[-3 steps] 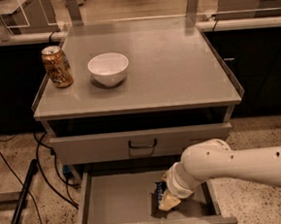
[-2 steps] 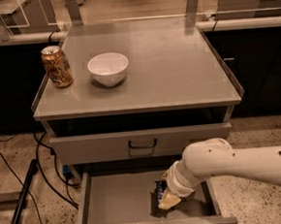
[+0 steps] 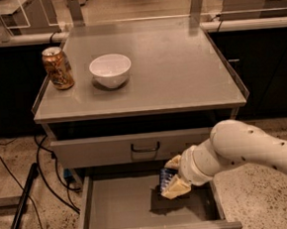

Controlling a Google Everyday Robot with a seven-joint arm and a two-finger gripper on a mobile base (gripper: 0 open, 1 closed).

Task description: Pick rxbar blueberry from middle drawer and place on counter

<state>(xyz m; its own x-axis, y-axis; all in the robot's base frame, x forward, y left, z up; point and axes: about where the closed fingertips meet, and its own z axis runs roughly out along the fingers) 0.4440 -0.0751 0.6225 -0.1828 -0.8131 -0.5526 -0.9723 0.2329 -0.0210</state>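
Rxbar blueberry (image 3: 166,177) pinched in gripper (image 3: 172,183) over middle drawer (image 3: 118,209).

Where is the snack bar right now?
Low in the camera view, the bar is clamped in the pincer, just above the floor of the open drawer, right of its middle.
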